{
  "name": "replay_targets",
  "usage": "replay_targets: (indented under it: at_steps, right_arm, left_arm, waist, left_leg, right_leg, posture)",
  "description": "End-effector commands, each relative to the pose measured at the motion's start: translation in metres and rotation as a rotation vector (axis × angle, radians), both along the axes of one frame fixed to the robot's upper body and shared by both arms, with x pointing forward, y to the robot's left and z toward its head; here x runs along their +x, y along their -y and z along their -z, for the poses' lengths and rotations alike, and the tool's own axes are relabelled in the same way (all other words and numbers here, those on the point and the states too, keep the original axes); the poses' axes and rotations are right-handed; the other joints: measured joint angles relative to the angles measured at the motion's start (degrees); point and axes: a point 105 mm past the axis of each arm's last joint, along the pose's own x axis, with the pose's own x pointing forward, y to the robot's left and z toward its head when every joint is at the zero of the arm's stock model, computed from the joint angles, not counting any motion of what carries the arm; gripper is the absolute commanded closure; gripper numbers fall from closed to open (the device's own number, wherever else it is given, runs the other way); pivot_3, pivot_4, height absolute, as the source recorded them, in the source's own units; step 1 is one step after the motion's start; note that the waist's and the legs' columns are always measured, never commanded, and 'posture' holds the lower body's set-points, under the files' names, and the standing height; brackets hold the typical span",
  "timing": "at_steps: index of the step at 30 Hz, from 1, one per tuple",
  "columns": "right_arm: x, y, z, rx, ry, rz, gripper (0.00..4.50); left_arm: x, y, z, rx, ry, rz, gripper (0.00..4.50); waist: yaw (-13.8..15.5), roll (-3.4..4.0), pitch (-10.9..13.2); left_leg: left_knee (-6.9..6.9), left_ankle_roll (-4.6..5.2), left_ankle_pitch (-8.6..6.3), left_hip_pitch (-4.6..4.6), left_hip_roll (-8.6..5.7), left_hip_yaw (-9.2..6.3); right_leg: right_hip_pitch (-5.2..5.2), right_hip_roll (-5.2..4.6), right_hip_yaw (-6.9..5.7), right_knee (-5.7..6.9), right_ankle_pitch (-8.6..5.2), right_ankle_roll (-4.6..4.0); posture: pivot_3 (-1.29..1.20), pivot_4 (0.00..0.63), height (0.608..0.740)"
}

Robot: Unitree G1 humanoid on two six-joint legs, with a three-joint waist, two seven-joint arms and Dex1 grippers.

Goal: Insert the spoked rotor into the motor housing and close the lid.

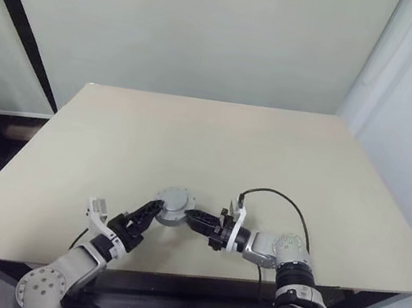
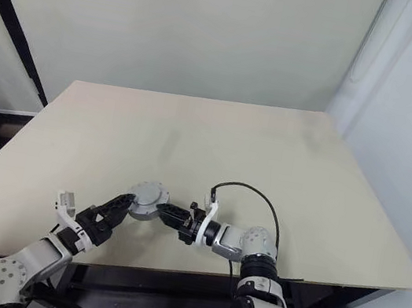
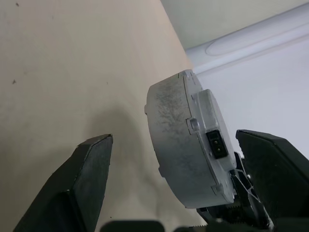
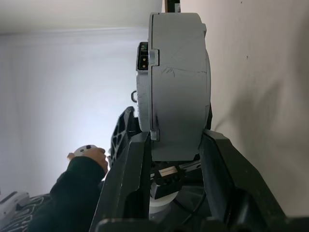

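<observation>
The motor housing (image 1: 175, 204) is a round grey puck held just over the table near its front edge. Its lid (image 1: 177, 198) lies flat on top, closed. The spoked rotor is hidden. My right gripper (image 1: 196, 219) reaches in from the right and is shut on the housing. In the right wrist view, both black fingers (image 4: 126, 179) press on the flat sides of the housing (image 4: 176, 82). My left gripper (image 1: 151, 210) is at the housing's left edge and open. In the left wrist view, its fingers (image 3: 91, 169) straddle the housing (image 3: 178, 140) with gaps on both sides.
The beige table (image 1: 216, 140) stretches back to a pale wall. A black cable (image 1: 278, 196) loops up from my right wrist. In the right wrist view, a person's hand (image 4: 88, 155) in a dark sleeve holds a small white object beyond the table.
</observation>
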Motion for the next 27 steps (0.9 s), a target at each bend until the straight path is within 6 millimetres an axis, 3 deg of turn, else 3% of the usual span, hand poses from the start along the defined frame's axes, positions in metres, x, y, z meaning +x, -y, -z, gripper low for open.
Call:
replay_targets:
  at_steps: [1,13,16,21,27]
  right_arm:
    - [0.001,-0.014,-0.029,0.112,0.067,-0.018,3.30]
    - [-0.005,-0.015,-0.030,0.114,0.065,-0.051,3.30]
    - [-0.005,-0.015,-0.029,0.110,0.063,-0.051,3.30]
    - [-0.005,-0.013,-0.028,0.101,0.060,-0.048,3.30]
    - [-0.002,-0.014,-0.024,0.072,0.065,-0.025,3.30]
  left_arm:
    - [0.006,0.003,-0.007,-0.031,0.023,0.000,0.00]
    - [0.026,0.027,-0.009,-0.113,0.043,0.068,0.00]
    - [0.026,0.025,-0.007,-0.116,0.034,0.056,0.56]
    - [0.024,0.024,-0.006,-0.128,0.034,0.060,2.11]
    - [0.024,0.024,-0.006,-0.129,0.038,0.053,2.20]
  waist:
    - [0.01,0.00,0.00]
    - [-0.01,-0.02,-0.02]
    - [0.01,-0.02,-0.02]
    - [0.01,-0.02,-0.02]
    - [0.01,-0.02,-0.02]
  left_leg:
    - [0.02,0.00,0.00,0.00,0.00,0.00]
    - [0.19,0.01,0.00,-0.02,-0.08,-0.02]
    - [0.18,0.01,0.00,-0.01,-0.07,-0.01]
    - [0.20,0.01,0.00,-0.02,-0.06,-0.01]
    - [0.23,0.01,0.00,-0.01,-0.06,-0.01]
  right_leg:
    - [0.01,0.00,0.00,0.01,0.00,0.00]
    - [0.07,0.09,0.07,0.06,0.02,-0.01]
    - [0.06,0.15,0.08,0.06,0.03,-0.01]
    - [0.06,0.16,0.08,0.07,0.04,-0.03]
    - [0.07,0.17,0.10,0.09,0.04,-0.04]
  posture:
    - [0.00,0.000,0.740]
    - [0.00,0.000,0.740]
    - [0.00,0.000,0.740]
    - [0.00,0.000,0.740]
    - [0.00,0.000,0.740]
